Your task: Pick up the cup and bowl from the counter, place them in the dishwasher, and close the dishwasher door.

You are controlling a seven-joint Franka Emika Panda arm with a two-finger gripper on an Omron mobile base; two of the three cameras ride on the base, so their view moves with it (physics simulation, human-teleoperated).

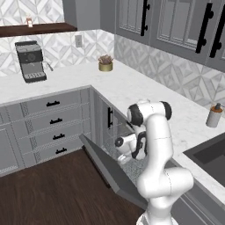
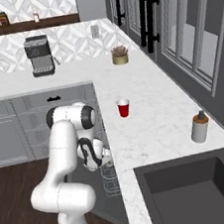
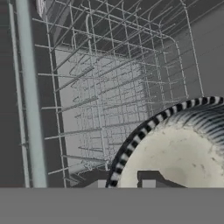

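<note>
The fingers (image 3: pixel 127 183) are pinching the bowl (image 3: pixel 175 153) by its rim, nearly closed, over the dishwasher (image 3: pixel 100 96) rack; lowering it flat between the tines seems wise — the cup (image 2: pixel 124 108) is waiting on the surface (image 2: pixel 154 113).

Bowl (image 3: pixel 183 153) cut off by hand view's right and bottom edges. Gripper (image 3: pixel 127 183) tips barely peek up, jaw gap unclear. Sink (image 1: pixel 211 156) clipped at right edge, left base view.

Kitchen: marble counter (image 2: pixel 150 124), sink (image 2: pixel 194 188), dishwasher (image 1: pixel 115 151).
</note>
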